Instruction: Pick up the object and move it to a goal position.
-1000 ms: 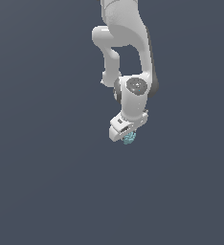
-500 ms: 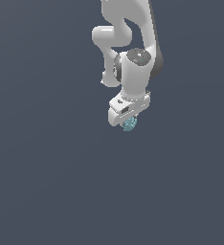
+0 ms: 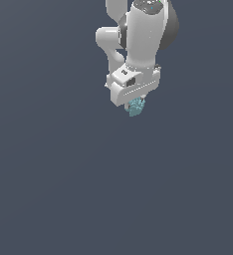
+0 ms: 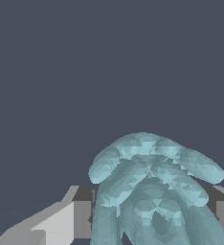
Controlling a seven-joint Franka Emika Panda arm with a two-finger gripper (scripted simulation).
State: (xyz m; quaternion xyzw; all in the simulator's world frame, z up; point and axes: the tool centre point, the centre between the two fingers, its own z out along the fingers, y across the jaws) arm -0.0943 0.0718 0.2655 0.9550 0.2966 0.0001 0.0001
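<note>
no readable text, no labels, no brands, no numbers, no signs anywhere

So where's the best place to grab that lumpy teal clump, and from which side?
Across its narrower middle, coming from above, which is how the gripper has it now. The teal clump is small and knobbly with lobes splaying outward, so fingers closing on opposite sides of the core seem likelier to seat between bumps than on a lobe tip.

1. The arm point(image 3: 138, 35) is glossy white, built of rounded, tube-like segments.
2. A dark grey band shows at its upper joint.
3. The gripper point(image 3: 135, 102) has a boxy white body with a small dark mark on its face.
4. Its fingers point(image 4: 51, 222) are flat, pale grey and angular.
</note>
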